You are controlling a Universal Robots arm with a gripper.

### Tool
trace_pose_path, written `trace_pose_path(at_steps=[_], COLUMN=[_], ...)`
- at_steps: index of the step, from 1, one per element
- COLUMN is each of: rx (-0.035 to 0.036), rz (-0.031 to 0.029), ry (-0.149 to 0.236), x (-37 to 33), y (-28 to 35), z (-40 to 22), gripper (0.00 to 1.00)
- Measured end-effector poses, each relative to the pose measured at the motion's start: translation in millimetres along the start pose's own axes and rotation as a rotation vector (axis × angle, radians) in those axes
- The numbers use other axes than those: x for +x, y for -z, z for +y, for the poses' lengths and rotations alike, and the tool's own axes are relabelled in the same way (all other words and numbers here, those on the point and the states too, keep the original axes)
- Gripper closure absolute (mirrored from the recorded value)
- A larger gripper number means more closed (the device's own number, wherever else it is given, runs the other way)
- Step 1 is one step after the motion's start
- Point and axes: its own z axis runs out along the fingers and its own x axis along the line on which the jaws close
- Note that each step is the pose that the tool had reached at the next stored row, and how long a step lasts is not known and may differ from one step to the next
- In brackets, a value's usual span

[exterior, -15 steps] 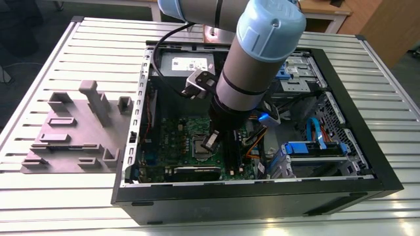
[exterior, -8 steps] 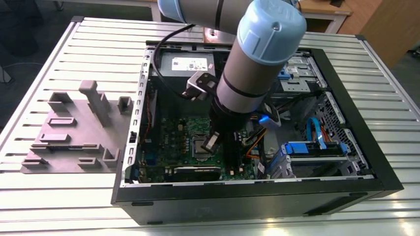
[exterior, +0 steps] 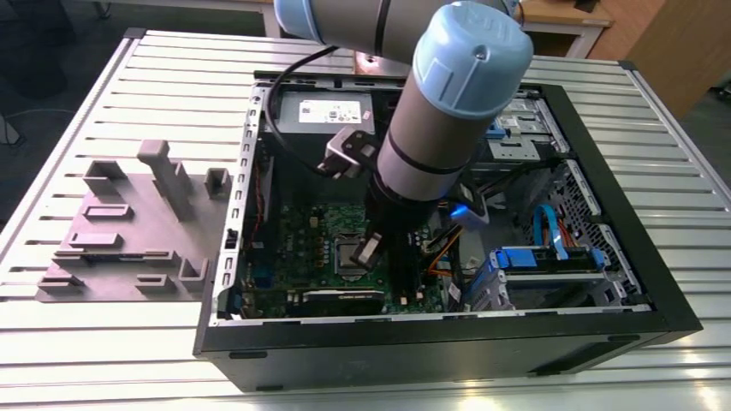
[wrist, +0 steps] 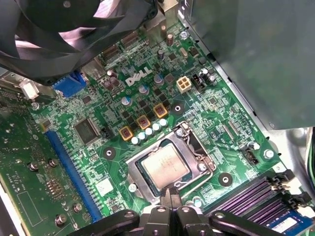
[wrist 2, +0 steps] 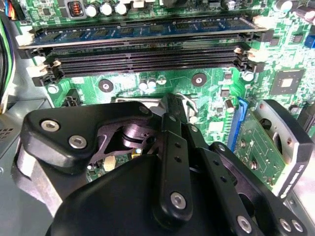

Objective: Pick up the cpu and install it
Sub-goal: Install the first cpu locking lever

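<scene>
The cpu (wrist: 164, 167), a small square chip with a silvery-grey top, lies flat inside the metal socket frame (wrist: 196, 143) on the green motherboard (wrist: 147, 93). In the first wrist view my gripper (wrist: 171, 194) is shut. Its thin fingertips are pressed together at the chip's edge with nothing between them. In the second wrist view the black gripper linkage (wrist 2: 173, 105) covers the socket. In the exterior view the arm reaches down into the open computer case, with the gripper (exterior: 368, 250) just above the socket (exterior: 346, 257).
Black memory slots (wrist 2: 147, 54) run beside the socket, one holding a blue module. A black fan (wrist: 74, 29) and a grey box (wrist: 256, 54) flank the board. The case walls (exterior: 457, 342) ring the arm. A grey fixture (exterior: 132, 223) sits on the slatted table at the exterior view's left.
</scene>
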Motion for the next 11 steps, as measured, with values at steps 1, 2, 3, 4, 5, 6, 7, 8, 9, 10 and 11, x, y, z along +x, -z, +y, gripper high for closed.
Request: trace_pose_path(at_steps=[1, 2, 3, 4, 5, 6, 7, 8, 9, 10, 11], rx=[0.0000, -0.0001, -0.0001, -0.0001, -0.0002, -0.0002, -0.0003, -0.0002, -0.0002, -0.0003, -0.0004], rz=[0.0000, -0.0002, -0.0002, -0.0002, -0.0003, -0.0002, 0.0000, 0.0003, 0.0003, 0.0003, 0.0000], ry=[-0.001, -0.001, -0.002, -0.002, -0.003, -0.003, -0.004, -0.004, -0.004, -0.004, -0.004], x=[0.0, 0.0, 0.0, 0.0, -0.1, -0.1, 0.0, 0.0, 0.0, -0.1, -0.5], y=[-0.9, -1.9, -2.8, -3.7, -4.8, -5.9, -6.8, -7.5, -7.9, -8.2, -8.5], z=[-0.2, -0.4, -0.6, -0.7, -0.9, -1.1, -1.3, -1.4, -1.5, -1.7, -2.1], gripper=[0.90, 0.90, 0.90, 0.90, 0.90, 0.90, 0.90, 0.90, 0.90, 0.90, 0.90])
